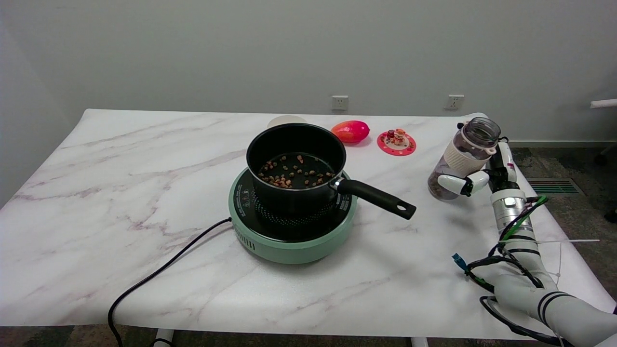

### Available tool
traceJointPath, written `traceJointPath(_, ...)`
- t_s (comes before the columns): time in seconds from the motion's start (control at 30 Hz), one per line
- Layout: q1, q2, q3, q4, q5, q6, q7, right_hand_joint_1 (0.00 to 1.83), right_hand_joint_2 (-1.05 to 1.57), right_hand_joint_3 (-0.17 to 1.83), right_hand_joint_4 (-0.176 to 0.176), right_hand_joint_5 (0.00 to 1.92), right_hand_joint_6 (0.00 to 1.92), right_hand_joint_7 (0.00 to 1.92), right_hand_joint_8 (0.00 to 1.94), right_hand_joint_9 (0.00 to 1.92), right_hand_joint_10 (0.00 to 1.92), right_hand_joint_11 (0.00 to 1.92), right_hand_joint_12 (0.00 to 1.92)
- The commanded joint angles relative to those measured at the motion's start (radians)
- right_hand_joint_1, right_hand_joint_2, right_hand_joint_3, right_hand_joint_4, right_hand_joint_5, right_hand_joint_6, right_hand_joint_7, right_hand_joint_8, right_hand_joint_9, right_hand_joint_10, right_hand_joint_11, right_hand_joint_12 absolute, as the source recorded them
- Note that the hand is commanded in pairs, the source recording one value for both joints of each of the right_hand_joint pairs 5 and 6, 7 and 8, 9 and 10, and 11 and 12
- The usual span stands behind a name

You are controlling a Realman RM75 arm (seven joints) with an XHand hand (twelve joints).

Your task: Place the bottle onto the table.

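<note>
A clear bottle [462, 156] with a cream band around its middle and an open mouth leans toward the upper right, near the table's [120, 193] right edge. Some brown contents show in its lower part. My right hand [484, 176] grips it from the right side, with a white finger wrapped across the front of its lower half. Whether the bottle's base touches the marble surface I cannot tell. The white forearm with its cables runs down to the lower right corner.
A black saucepan [296, 166] with brown bits inside sits on a green induction cooker [291, 226] mid-table, its handle [378, 196] pointing toward the bottle. A power cord [159, 274] trails off the front edge. A red-pink fruit [351, 131] and a small red coaster [396, 143] lie behind.
</note>
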Motion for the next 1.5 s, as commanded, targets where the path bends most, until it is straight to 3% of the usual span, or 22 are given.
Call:
traceJointPath(0.03, -0.016, 0.028, 0.019, -0.005, 0.002, -0.019, 0.005, 1.25, -0.57, 1.08, 0.000, 0.54, 0.54, 1.00, 1.00, 0.72, 0.72, 0.69, 0.69)
traceJointPath(0.97, -0.040, 0.064, 0.041, -0.008, 0.002, -0.037, -0.002, 1.27, -0.59, 1.03, 0.000, 0.47, 0.47, 0.96, 0.96, 0.70, 0.70, 0.66, 0.66)
traceJointPath(1.27, -0.105, 0.102, 0.107, 0.002, -0.002, -0.062, -0.005, 1.26, -0.60, 1.04, 0.000, 0.47, 0.47, 0.95, 0.95, 0.70, 0.70, 0.67, 0.67)
traceJointPath(1.5, -0.187, 0.117, 0.247, 0.031, -0.001, -0.100, -0.005, 1.24, -0.60, 1.01, 0.000, 0.45, 0.45, 0.95, 0.95, 0.71, 0.71, 0.68, 0.68)
